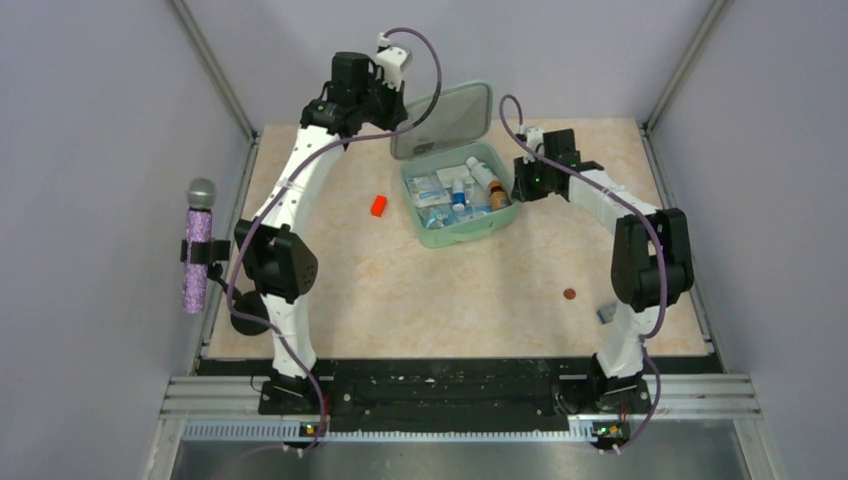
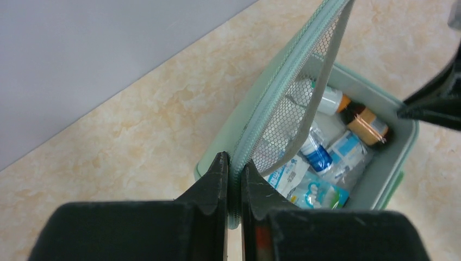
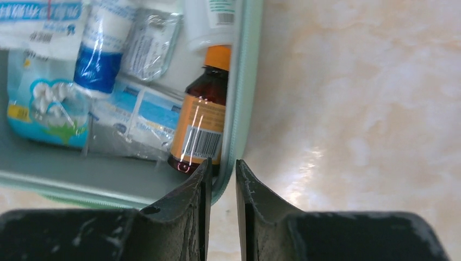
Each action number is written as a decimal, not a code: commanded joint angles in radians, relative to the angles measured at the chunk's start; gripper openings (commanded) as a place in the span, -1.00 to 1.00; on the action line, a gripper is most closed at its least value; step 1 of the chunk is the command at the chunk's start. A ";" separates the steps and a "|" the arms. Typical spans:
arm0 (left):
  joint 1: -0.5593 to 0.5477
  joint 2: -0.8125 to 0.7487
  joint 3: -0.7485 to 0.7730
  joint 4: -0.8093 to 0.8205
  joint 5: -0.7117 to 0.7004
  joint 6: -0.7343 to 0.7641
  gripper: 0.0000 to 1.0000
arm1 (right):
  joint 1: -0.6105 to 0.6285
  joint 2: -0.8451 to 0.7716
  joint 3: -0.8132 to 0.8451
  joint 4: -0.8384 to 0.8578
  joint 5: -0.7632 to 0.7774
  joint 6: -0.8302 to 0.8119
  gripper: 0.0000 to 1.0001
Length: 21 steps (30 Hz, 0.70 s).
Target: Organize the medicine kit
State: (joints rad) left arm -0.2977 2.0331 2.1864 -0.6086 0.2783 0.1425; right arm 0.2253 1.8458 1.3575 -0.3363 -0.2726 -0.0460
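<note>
On the tabletop [image 1: 400,290], upper middle, sits the open kit [image 1: 455,238]. Its raised lid [image 1: 445,120] half hides some packets [image 2: 288,174] behind mesh. The left end effector [image 2: 234,179] pinches the lid's edge. The right end effector [image 3: 223,185] is part open at the kit's wall beside a brown bottle [image 3: 198,128]. An orange block [image 1: 378,206] lies left, a coin [image 1: 569,294] lower right.

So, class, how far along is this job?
Done: packets and a brown bottle sit in the case. In hand: left end effector pinches the lid, right end effector holds nothing. Left: orange item outside on the table; lid open.
</note>
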 commanded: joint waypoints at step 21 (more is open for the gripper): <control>-0.121 -0.225 -0.362 0.330 -0.087 -0.108 -1.00 | -0.140 -0.324 -0.052 -0.365 -0.425 -0.583 0.18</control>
State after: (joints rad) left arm -0.3828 1.8416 1.8408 -0.3939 0.2268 0.0513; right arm 0.1028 1.6268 1.3907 -0.4564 -0.6285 -0.3401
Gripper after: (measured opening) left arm 0.090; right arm 0.604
